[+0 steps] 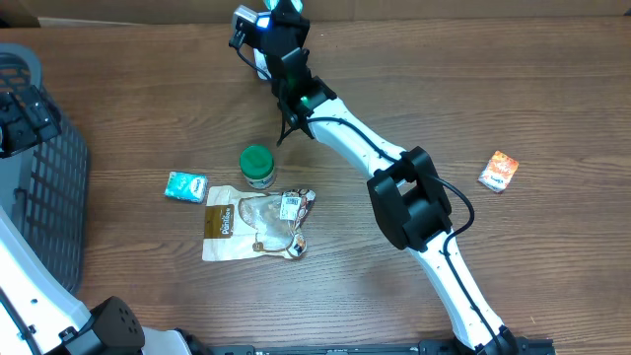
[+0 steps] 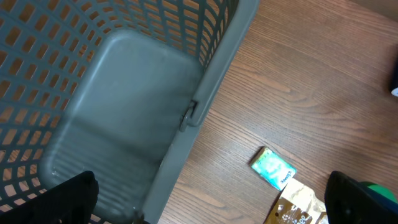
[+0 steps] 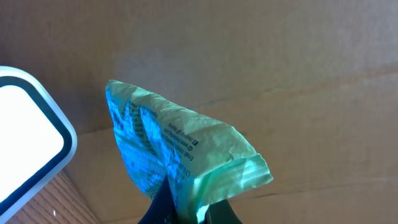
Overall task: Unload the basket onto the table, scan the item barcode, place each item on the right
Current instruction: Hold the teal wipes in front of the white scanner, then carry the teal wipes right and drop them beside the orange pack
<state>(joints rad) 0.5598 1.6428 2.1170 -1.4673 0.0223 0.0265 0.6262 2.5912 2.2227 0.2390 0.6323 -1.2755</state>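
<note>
A crumpled green packet point(image 3: 180, 149) is pinched at its lower corner by my right gripper point(image 3: 186, 210), which is shut on it, in front of a cardboard wall. The white, blue-edged scanner point(image 3: 28, 143) glows just left of the packet. From overhead the same gripper point(image 1: 281, 25) holds the packet point(image 1: 264, 22) at the table's far edge beside the scanner point(image 1: 242, 24). My left gripper point(image 2: 211, 208) hangs open over the rim of the grey basket point(image 2: 205, 93), with nothing between its black fingers point(image 2: 71, 199).
On the table lie a teal packet point(image 1: 185, 186), a green-lidded jar point(image 1: 258, 166), a brown pouch point(image 1: 251, 225) and an orange packet point(image 1: 499, 171). The grey basket point(image 1: 44, 182) stands at the left edge. The teal packet point(image 2: 273, 168) lies right of the basket.
</note>
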